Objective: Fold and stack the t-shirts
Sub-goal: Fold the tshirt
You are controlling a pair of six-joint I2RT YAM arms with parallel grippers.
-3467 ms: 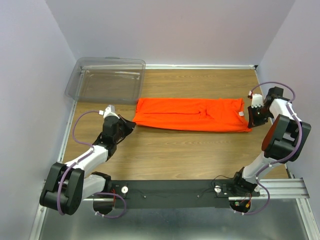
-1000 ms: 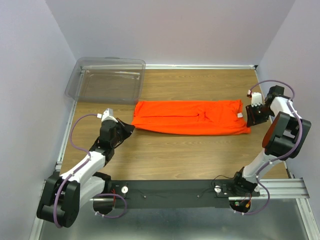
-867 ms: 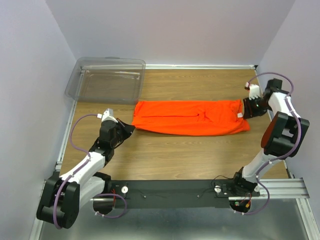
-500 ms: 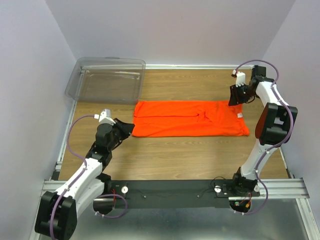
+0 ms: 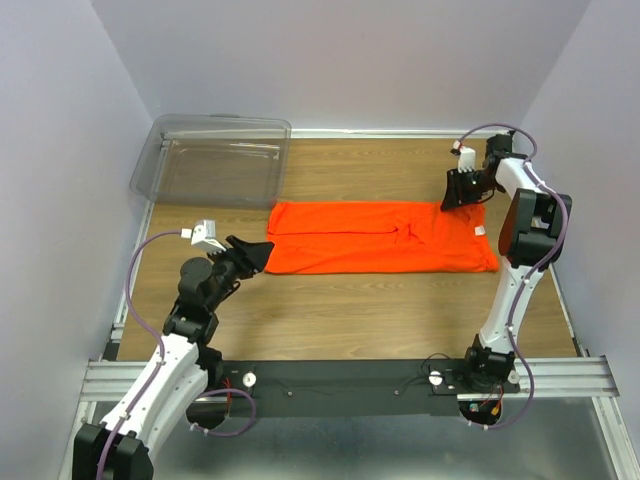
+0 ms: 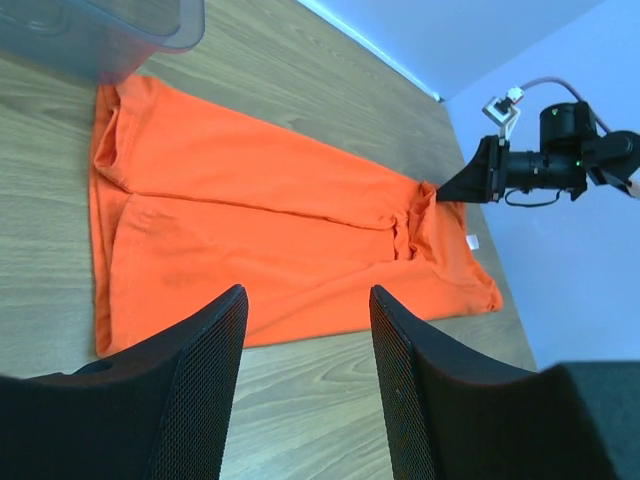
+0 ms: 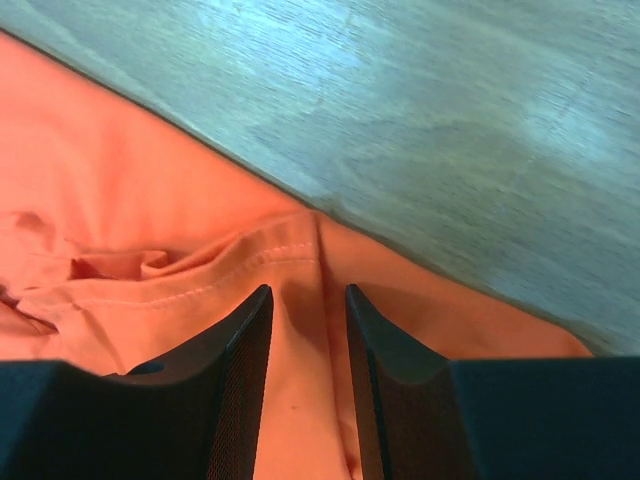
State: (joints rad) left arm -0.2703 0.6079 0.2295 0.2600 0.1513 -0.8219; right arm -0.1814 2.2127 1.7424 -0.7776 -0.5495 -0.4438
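Left gripper (image 6: 305,392) stands spread and empty, just off the left end of the t-shirt (image 5: 380,235); right gripper (image 7: 300,395) is partly parted over the far right corner, contact unclear; a second ago the left was pinched shut and the right sat at the right edge; the shirt lies flat mid-table (image 5: 380,320) as a long folded band, white tag rightward.
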